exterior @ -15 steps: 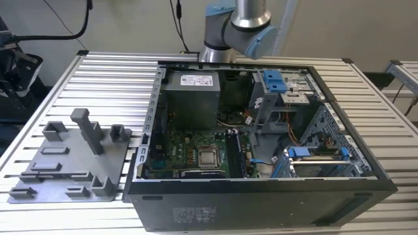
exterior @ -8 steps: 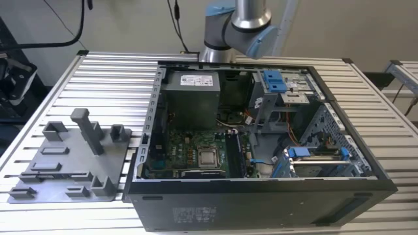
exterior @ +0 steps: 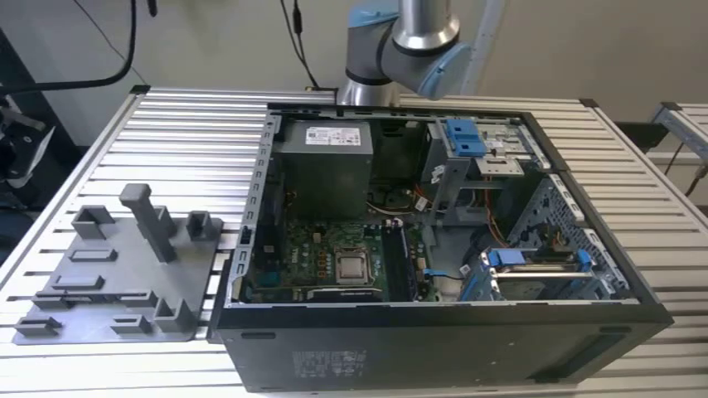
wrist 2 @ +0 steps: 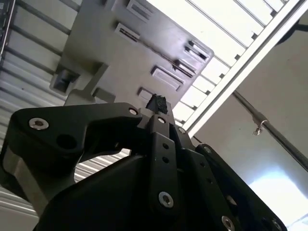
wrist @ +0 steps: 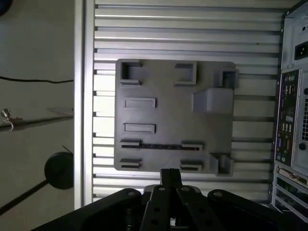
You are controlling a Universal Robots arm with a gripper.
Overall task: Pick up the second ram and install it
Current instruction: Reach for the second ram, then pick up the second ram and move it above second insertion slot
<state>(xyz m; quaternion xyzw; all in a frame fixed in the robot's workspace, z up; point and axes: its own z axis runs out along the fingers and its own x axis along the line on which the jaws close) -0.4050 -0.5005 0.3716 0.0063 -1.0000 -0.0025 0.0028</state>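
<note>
Pincer [wrist: 171, 174] closed, empty, off 2nd ram [wrist: 159, 146]

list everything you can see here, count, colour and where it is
table: 1, silver, slatted, under everything
computer case: 1, black, open, on the table
motherboard: 1, green, inside the case
power supply: 1, grey, inside the case
drive brackets: 2, blue, inside the case
fixture tray: 1, grey, on the table beside the case
second ram: 1, dark, edge-on across two tray holders
robot arm: 1, silver and blue, behind the case
gripper: 1, black, shut, over the tray's edge
</note>
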